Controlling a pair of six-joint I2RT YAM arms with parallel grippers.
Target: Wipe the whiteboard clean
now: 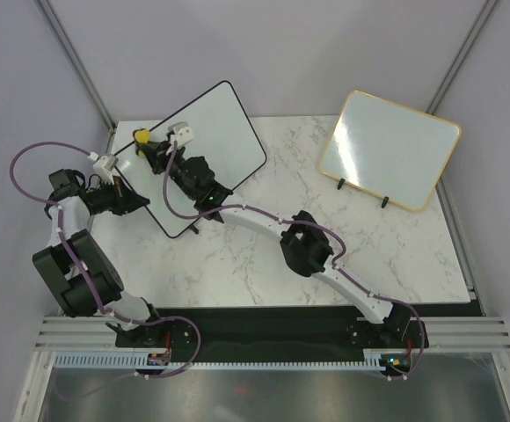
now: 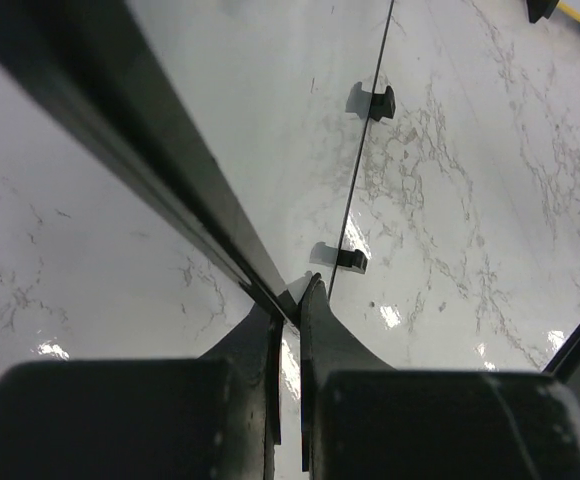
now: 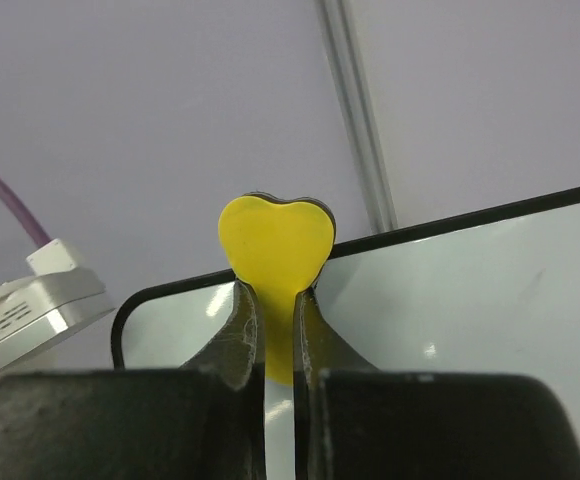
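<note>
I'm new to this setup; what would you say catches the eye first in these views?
The yellow heart-shaped eraser stands out most, pinched in the right gripper at the far left corner of the black-framed whiteboard. The left gripper is clamped on that board's thin black edge, over the marble table. A gold-framed board stands apart at the far right.

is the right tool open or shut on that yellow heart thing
Shut: the right tool pinches the yellow heart, a finger tight against each side, in front of the whiteboard.
</note>
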